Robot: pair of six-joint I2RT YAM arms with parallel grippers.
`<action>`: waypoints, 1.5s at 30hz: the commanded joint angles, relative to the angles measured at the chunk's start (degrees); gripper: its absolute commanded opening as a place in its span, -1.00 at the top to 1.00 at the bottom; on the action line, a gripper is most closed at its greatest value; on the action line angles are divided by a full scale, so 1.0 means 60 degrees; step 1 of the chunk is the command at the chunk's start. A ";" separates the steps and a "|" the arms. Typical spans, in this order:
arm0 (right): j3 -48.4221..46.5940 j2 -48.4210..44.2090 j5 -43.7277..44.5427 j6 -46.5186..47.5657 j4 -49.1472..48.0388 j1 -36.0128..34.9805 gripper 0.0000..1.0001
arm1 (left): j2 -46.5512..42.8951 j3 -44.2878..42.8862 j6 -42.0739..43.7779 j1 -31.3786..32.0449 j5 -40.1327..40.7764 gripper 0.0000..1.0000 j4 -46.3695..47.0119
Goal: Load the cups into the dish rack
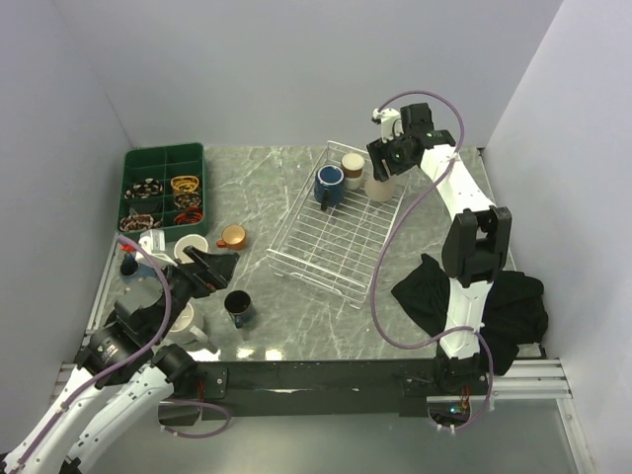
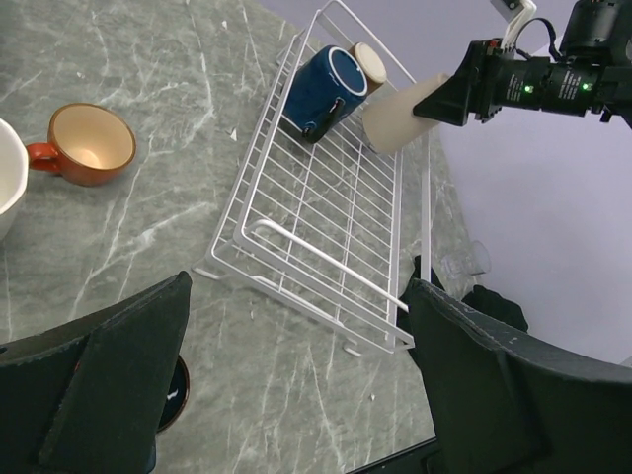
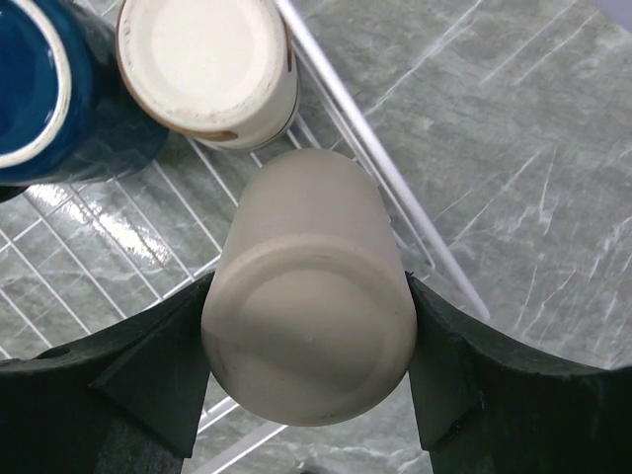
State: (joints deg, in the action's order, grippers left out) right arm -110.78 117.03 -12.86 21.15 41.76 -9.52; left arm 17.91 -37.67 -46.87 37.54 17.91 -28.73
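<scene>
At the far left stands a green tray (image 1: 148, 163), which is not part of the job. Near it, the left end effector (image 1: 209, 269) hovers wide open over the tabletop (image 1: 296, 316) and holds nothing. Around it wait loose cups: an orange cup (image 1: 233, 236), a white mug (image 1: 191, 247) and a dark cup (image 1: 237, 307), all outside the rack.

In the middle lies the dish rack (image 1: 326, 247). A blue mug (image 1: 329, 184) stands at the far end, and a brown-cream cup (image 1: 353, 170) is just beside it.

At the far right corner of the rack, the right end effector (image 3: 308, 326) is clamped on the beige tumbler (image 2: 400, 117). It grips across the body near the base, with the tumbler tilted and its mouth pointing down to the wires. I cannot tell if the mouth already rests on them.

The tumbler looks like ceramic, so I judge it stiff, rather heavy, smooth and easy to chip against wire or its neighbour. A hold across the round wall is good, but it may slip if loosened early.

A black cloth (image 1: 494, 301) lies at the right.
</scene>
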 commanded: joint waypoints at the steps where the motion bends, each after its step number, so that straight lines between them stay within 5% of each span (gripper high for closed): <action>1: -0.0653 0.0109 0.0239 0.0050 -0.0177 -0.0040 0.00 | 0.0164 0.0067 -0.0142 -0.0031 -0.0012 -0.93 0.0247; 3: -0.0580 0.0051 0.0254 0.0021 -0.0250 -0.0040 -0.40 | 0.0208 0.0082 -0.0171 -0.0031 -0.0055 -0.93 0.0247; 9: -0.0404 -0.0052 0.0196 -0.0009 -0.0309 -0.0040 -0.71 | 0.0267 0.0156 -0.0245 -0.0031 -0.0143 -0.93 0.0394; 11: -0.0302 -0.0140 0.0196 -0.0023 -0.0324 -0.0040 -0.99 | 0.0296 0.0155 -0.0259 -0.0031 -0.0173 -0.93 0.0379; 21: -0.0096 -0.1135 0.0429 -0.0053 -0.0441 -0.0040 -1.00 | 0.0442 0.0185 -0.0479 -0.0031 -0.0261 -0.93 0.0277; 31: 0.1774 -0.4093 0.0035 -0.0067 -0.0807 0.0004 -1.00 | 0.3339 -0.1249 0.0413 -0.0235 0.0150 -0.93 -0.0177; 34: 0.3006 -0.5264 -0.0404 -0.0155 -0.1026 0.0048 -1.00 | 0.3853 -0.1499 0.0633 -0.0995 -0.0493 -0.93 -0.0163; 38: 0.5334 -0.7665 -0.1674 -0.1029 -0.2588 0.0457 -1.00 | 0.4308 -0.1660 0.1000 -0.3027 -0.1870 -0.93 -0.0031; 45: 0.8935 -0.9923 -0.6039 -0.1211 -0.3238 0.2011 -1.00 | 0.6079 -0.2743 0.1220 -0.3971 -0.1360 -0.93 -0.1041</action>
State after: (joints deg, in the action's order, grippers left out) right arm -64.82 61.56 -32.40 14.50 27.29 0.32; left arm 50.19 -49.23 -41.63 14.63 9.89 -31.73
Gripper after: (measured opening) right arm 0.998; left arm 0.966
